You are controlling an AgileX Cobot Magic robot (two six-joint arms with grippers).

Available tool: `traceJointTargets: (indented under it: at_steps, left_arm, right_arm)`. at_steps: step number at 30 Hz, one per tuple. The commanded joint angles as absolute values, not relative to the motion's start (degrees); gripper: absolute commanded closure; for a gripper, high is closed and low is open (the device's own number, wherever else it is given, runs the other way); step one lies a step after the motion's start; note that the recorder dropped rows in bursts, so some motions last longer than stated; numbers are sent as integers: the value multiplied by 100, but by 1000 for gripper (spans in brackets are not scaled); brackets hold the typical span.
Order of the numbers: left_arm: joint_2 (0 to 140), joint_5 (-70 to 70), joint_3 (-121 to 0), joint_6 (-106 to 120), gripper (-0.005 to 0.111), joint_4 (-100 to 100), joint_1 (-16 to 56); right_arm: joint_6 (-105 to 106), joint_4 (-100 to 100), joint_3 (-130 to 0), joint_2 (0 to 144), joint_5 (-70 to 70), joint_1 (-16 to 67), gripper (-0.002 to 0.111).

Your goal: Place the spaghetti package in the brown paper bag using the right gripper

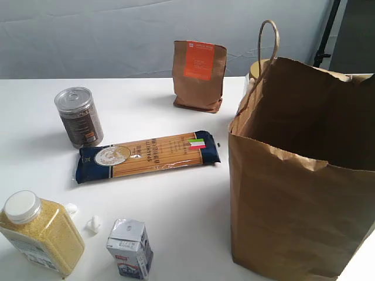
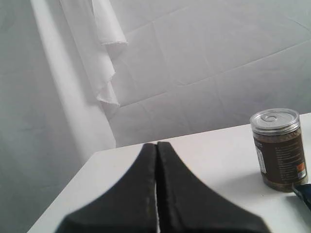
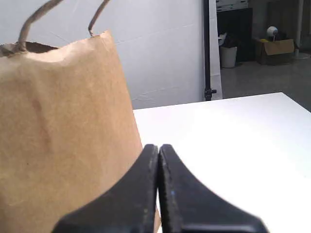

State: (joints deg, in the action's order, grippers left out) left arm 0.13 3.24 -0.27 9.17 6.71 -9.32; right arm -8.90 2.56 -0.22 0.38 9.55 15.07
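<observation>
The spaghetti package [image 1: 149, 155] lies flat on the white table, navy ends, white emblem at its left, Italian flag mark near its right end. The brown paper bag [image 1: 304, 175] stands open at the right, one loop handle up at the back. Neither arm shows in the exterior view. My right gripper [image 3: 159, 146] is shut with nothing between its fingers, right beside the bag's wall [image 3: 63, 131]. My left gripper [image 2: 156, 144] is shut and empty above the table's edge; a sliver of the package's navy end [image 2: 305, 193] shows at that view's border.
A metal-lidded can [image 1: 78, 117] stands left of the package, also visible from the left wrist [image 2: 279, 148]. A small brown pouch with orange label [image 1: 199, 75] stands behind. A jar of yellow grains [image 1: 41, 232], a small carton [image 1: 130, 248] and white scraps [image 1: 92, 223] sit at the front left.
</observation>
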Motion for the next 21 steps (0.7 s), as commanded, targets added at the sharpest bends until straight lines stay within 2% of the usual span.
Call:
traceJointTargets:
  at_steps: [1,6,9,14,19,21]
  left_arm:
    - [0,296,0,896,107,647,-945]
    - [0,296,0,896,107,647,-945]
    - [0,296,0,896,107,647,-945]
    - [0,296,0,896,107,647,-945]
    - [0,296,0,896,107,647,-945]
    - [0,296,0,896,107,647,-945]
  right_arm:
    - [-875,215,0,0,929,1465,108]
    - [-1403,-1139,0,0,150,1477,108]
    - [-1403,-1301,-144,0,177,1477,108]
    - [-1392,-1212,-1486,249,1459,1487,108]
    - [-1292,-1306,-3739,1900,3286,1487,108]
    - [-510,-1744,-4699,2613,4101,1487,108]
